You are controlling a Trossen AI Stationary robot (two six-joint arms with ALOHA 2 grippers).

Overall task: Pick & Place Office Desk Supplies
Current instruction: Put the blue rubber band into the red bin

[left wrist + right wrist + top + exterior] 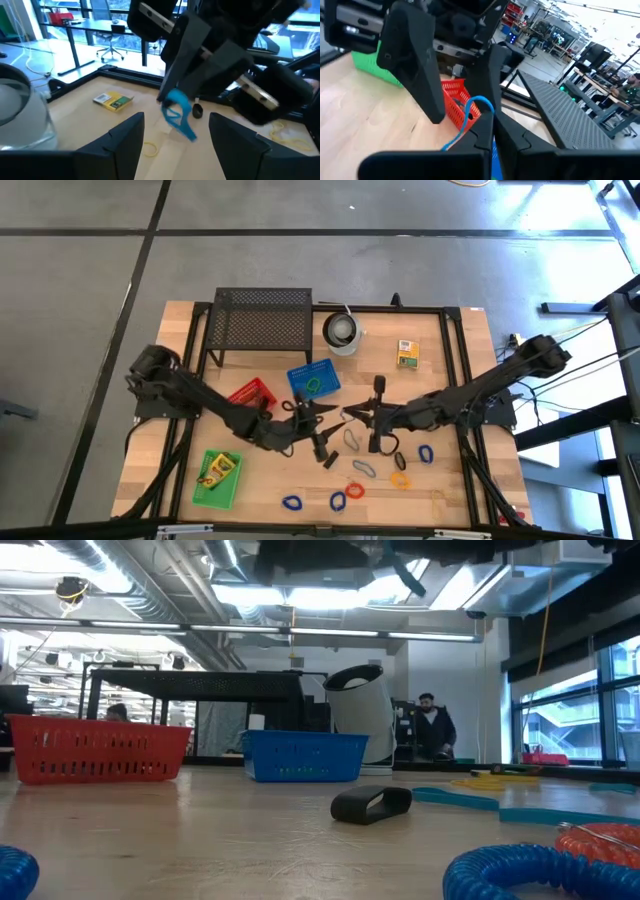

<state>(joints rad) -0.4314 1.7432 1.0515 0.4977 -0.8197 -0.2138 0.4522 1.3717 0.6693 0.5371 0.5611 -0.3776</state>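
Above the table's middle my two grippers face each other. My right gripper [352, 417] [492, 125] is shut on a small blue loop [177, 112] [470, 112]. My left gripper [318, 418] [176, 120] stands open just left of it, with one finger on each side of the loop and neither touching it. More loops lie near the front: blue [291, 503], red [355, 491], orange [400, 479] and black [371, 804]. One yellow-and-green box [406, 354] lies flat at the back right. Another [222, 470] rests in the green basket [203, 492]. My right gripper pinches the blue loop's upper end [481, 104] between its two fingertips. The fingers [172, 85] come from the table's right, slanting a little downward. The rest of the loop hangs slack below and ahead of the fingertips, lifted clear of the table.
A black mesh stand [260, 320] and a white cup [342, 332] stand at the back. A blue basket [313, 380] and a red basket [252, 393] sit just behind the grippers. A black loop [330, 461] lies in front of them. A person [432, 725] stands in the room beyond.
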